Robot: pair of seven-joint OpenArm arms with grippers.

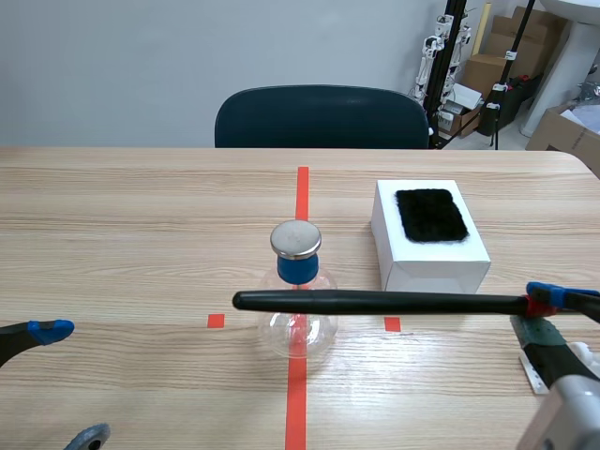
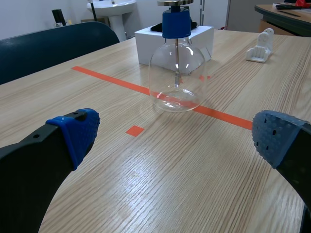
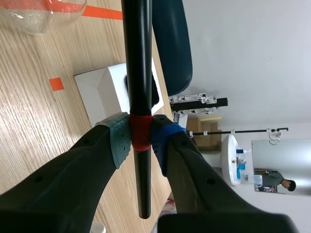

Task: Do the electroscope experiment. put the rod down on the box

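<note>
The black rod (image 1: 375, 302) is held level above the wooden table (image 1: 112, 216) and is not yet on the white box (image 1: 436, 272).

Behind the far edge of the table stands a dark blue chair (image 1: 322, 117). The white box is right of the red centre line, and a black furry pad (image 1: 430, 215) lies on its top. The rod passes on the robot's side of the box, apart from it, and its free end crosses in front of the glass electroscope flask (image 1: 298, 323). The flask stands on the centre line, with a blue collar (image 1: 299, 269) and a metal disc (image 1: 295, 239) on top. The right gripper (image 3: 141, 141) has its two pads pressed on the red band near the rod's end. The left gripper (image 2: 177, 136) is low over the table, well apart from the flask, with its fingers wide apart and nothing between them.
</note>
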